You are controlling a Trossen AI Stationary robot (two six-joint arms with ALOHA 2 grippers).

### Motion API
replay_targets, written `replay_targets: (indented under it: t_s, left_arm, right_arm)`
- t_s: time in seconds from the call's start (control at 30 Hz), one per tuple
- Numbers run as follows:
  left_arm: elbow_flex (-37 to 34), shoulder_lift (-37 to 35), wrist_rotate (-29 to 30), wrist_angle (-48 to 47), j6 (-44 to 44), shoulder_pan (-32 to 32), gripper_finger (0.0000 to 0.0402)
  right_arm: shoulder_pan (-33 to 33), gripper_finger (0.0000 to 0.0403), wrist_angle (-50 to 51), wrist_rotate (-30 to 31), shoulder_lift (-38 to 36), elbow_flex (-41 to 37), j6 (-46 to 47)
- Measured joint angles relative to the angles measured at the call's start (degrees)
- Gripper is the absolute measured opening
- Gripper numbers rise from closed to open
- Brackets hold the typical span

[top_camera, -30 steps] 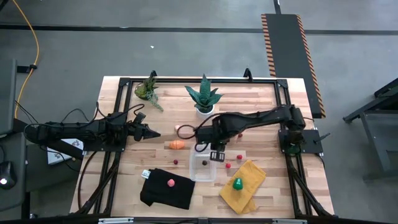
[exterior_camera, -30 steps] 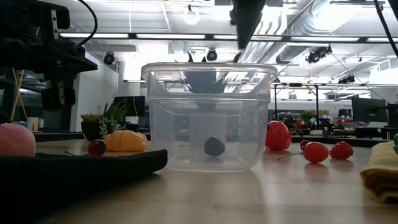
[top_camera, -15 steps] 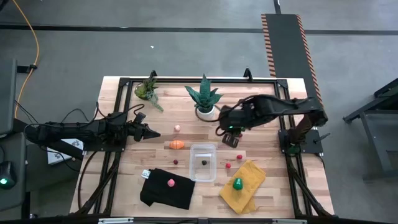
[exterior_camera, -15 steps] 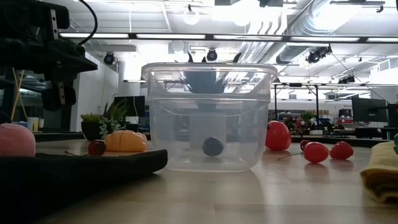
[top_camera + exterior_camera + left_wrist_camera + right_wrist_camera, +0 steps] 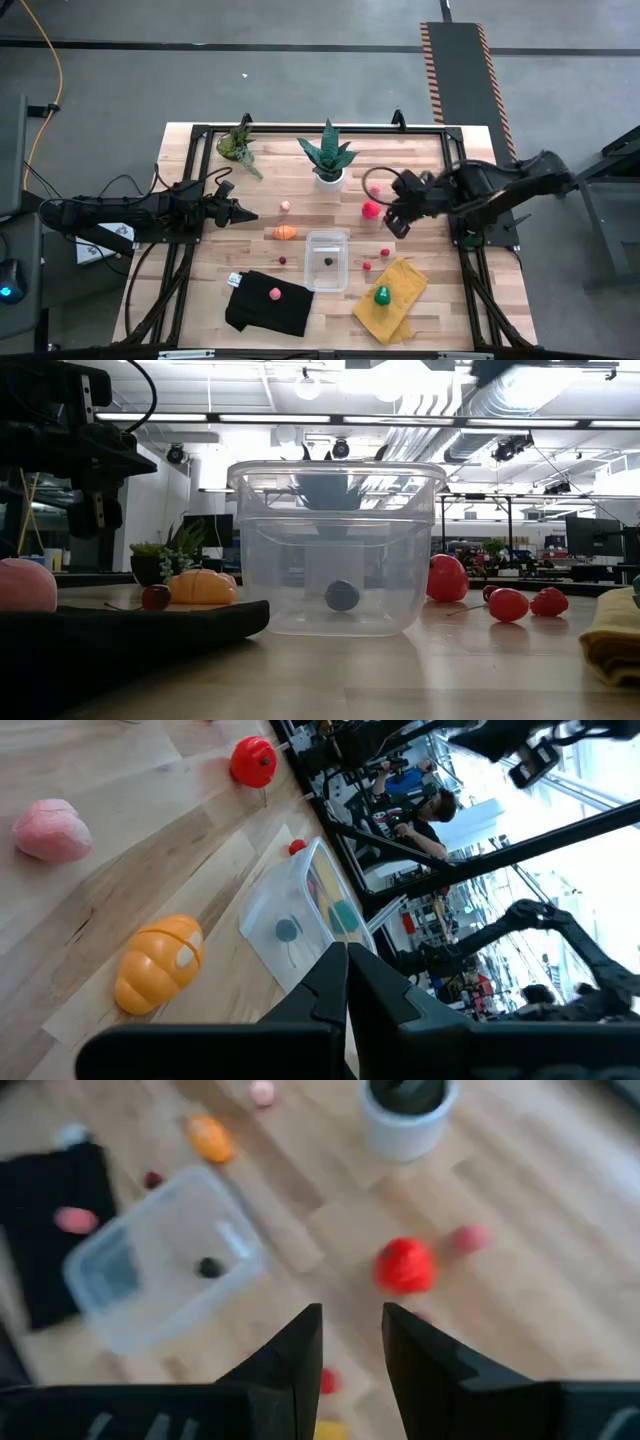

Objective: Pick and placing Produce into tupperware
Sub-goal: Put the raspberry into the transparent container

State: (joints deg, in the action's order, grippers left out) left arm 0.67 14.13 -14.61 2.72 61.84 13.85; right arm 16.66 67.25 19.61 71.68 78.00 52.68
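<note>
One small dark round item (image 5: 328, 262) is seen inside the clear rectangular plastic tupperware (image 5: 327, 243). The right gripper (image 5: 392, 222), jaws slightly parted and empty, is held near a red round fruit (image 5: 371, 209). The left gripper (image 5: 247, 215) is closed.

Clear glossy plastic tupperware (image 5: 336, 550); pale wood table (image 5: 420, 160); matt black cloth (image 5: 268, 305).

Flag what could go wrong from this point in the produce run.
The right gripper hangs open and empty beside the red fruit; a round fruit may roll if one finger nudges it. The clear container is light and holds one small dark piece, so a low pass could shove it. Small red pieces lie close together, inviting a double grab.
</note>
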Motion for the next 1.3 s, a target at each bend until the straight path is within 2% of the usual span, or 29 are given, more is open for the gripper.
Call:
replay_targets:
  t_s: [0.27,0.47,0.57,0.67,1.03,1.3]
  left_arm:
    - [0.0,0.0,0.5,0.0,0.0,0.0,0.0001]
    - [0.0,0.0,3.4,-0.3,0.9,0.0,0.0001]
    - [0.0,0.0,4.2,-0.3,2.5,0.0,0.0001]
    - [0.0,0.0,4.2,-0.3,3.1,0.0,0.0001]
    - [0.0,0.0,5.5,-0.8,3.1,0.0,0.0001]
    - [0.0,0.0,8.1,-1.2,3.0,0.0,0.0001]
  right_arm:
    - [3.9,0.0096,-23.6,-3.7,-11.8,-24.4,11.6]
    - [7.0,0.0096,-44.4,-9.7,-15.1,-40.5,16.3]
    - [8.5,0.0096,-51.3,-10.5,-15.1,-46.0,16.9]
    - [9.5,0.0096,-51.5,-10.0,-15.2,-47.3,14.9]
    - [9.2,0.0096,-39.1,-9.3,-15.2,-47.3,2.9]
    - [7.5,0.0097,-38.3,-11.3,-15.0,-47.3,-4.5]
